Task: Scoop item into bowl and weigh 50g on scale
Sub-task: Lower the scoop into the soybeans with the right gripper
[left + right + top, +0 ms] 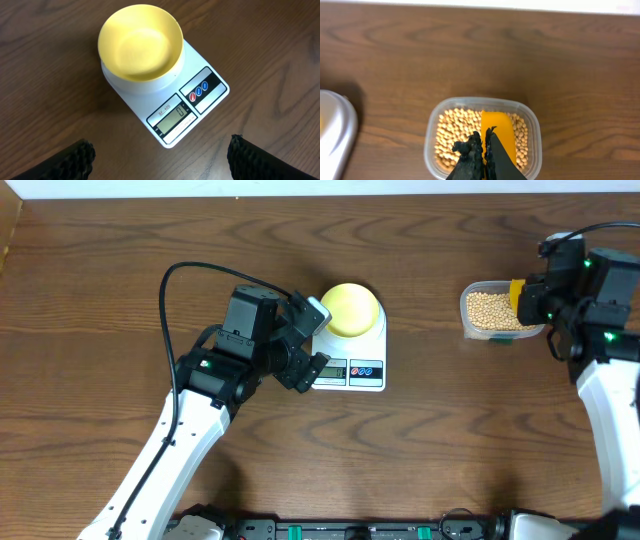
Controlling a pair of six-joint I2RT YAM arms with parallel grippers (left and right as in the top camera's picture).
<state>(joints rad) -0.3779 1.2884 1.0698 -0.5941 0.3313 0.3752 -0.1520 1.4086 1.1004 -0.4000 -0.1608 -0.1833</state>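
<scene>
The pale-yellow bowl (pixel 352 308) (pixel 140 42) stands empty on the white scale (pixel 365 372) (pixel 212 75), whose display reads 0. My left gripper (pixel 311 343) (pixel 160 157) is open and empty, at the scale's left front corner, above the table. The beans (pixel 490 308) (pixel 451 135) fill a clear plastic tub (pixel 468 320) (pixel 431 150) at the right. My right gripper (pixel 528 298) (pixel 484 145) is shut on a yellow scoop (pixel 497 130), whose blade hangs above the beans.
The brown wooden table (pixel 430 450) carries only the scale and the tub. A white wall edge (pixel 520 5) runs along the table's far side. The scale's rim shows at the left edge of the right wrist view (pixel 337 135).
</scene>
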